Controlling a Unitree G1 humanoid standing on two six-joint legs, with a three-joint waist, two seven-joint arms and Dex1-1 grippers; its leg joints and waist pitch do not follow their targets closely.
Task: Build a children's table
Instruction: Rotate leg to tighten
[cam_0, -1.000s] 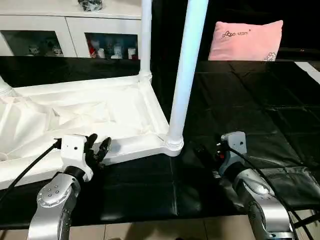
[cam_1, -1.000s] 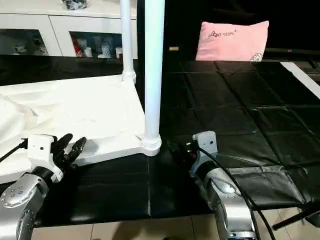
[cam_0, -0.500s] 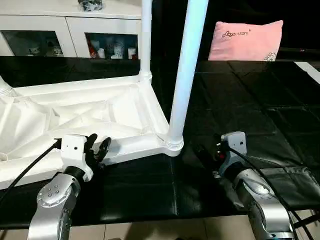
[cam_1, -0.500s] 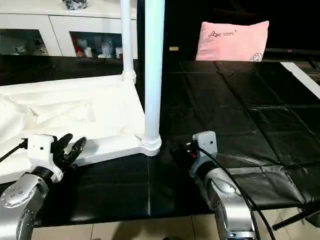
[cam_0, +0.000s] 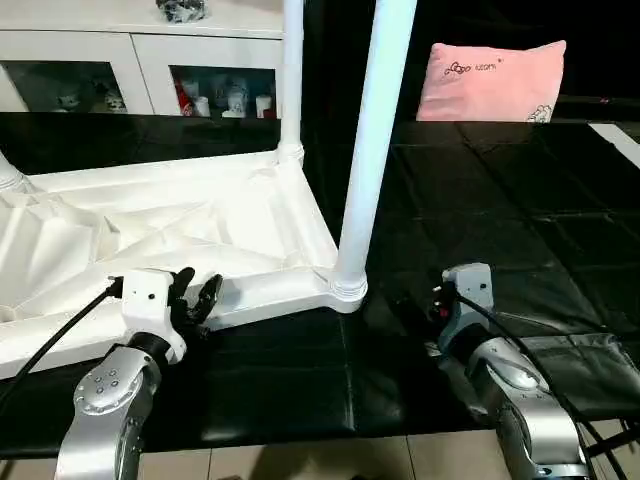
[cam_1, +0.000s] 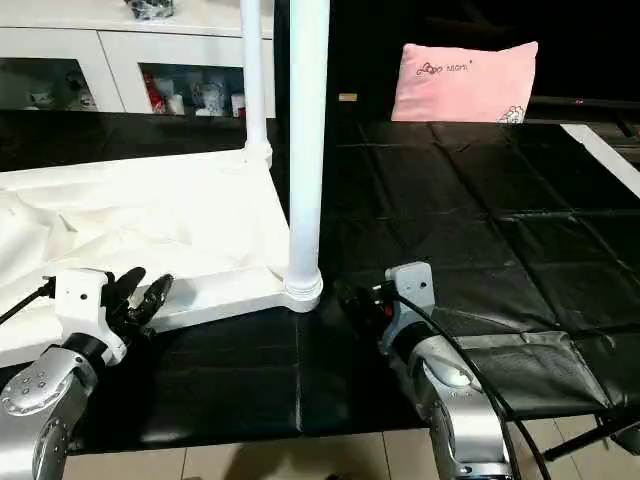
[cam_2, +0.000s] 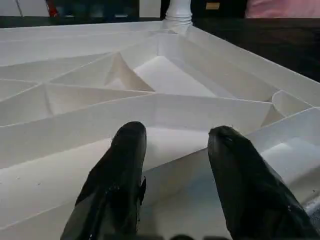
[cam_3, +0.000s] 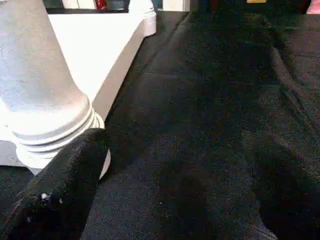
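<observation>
Tabletop (cam_0: 180, 230) lies ribs-up on the black bench (cam_0: 480, 200); left hand (cam_0: 197, 297), half spread and holding nothing, straddles its near rim. Right hand (cam_1: 362, 300), released wide, sits beside the near leg (cam_0: 368, 150). A nudge could tip that leg.

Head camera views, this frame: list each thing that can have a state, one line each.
tabletop: upside down on the black mat, ribbed underside up.
near leg: upright, seated in its corner socket.
far leg: upright in its corner socket.
left gripper: open, jaws at the tabletop's near rim, holding nothing.
right gripper: open wide, empty, beside the near leg's base.
cabinet: glass doors closed.
</observation>
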